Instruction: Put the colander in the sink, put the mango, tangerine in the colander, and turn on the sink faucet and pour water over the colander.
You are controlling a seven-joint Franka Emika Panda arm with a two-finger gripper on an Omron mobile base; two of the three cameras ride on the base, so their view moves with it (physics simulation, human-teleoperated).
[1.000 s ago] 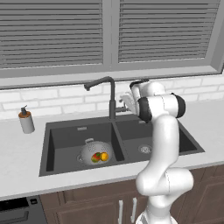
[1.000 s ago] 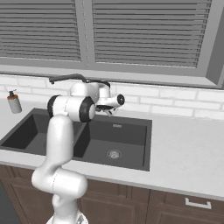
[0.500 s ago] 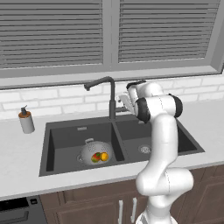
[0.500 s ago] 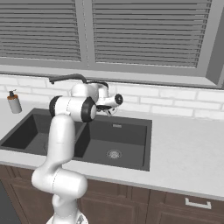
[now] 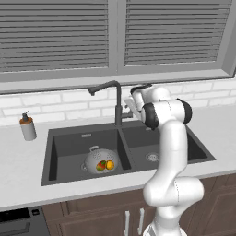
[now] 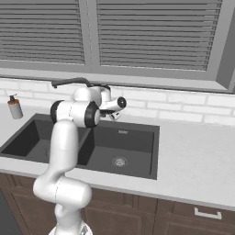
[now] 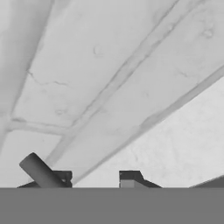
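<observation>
Colander: silvery perforated bowl, upright on the floor of the left basin of the sink. Mango: mottled red-green, inside the colander. Tangerine: small, orange-yellow, in the colander just beside the mango. Sink faucet: tall, black, behind the divider, spout bent toward the left basin.

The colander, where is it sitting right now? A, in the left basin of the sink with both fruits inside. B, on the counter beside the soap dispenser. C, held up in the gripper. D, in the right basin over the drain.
A: in the left base view the colander sits in the left basin of the sink, with the mango and the tangerine inside it.
</observation>
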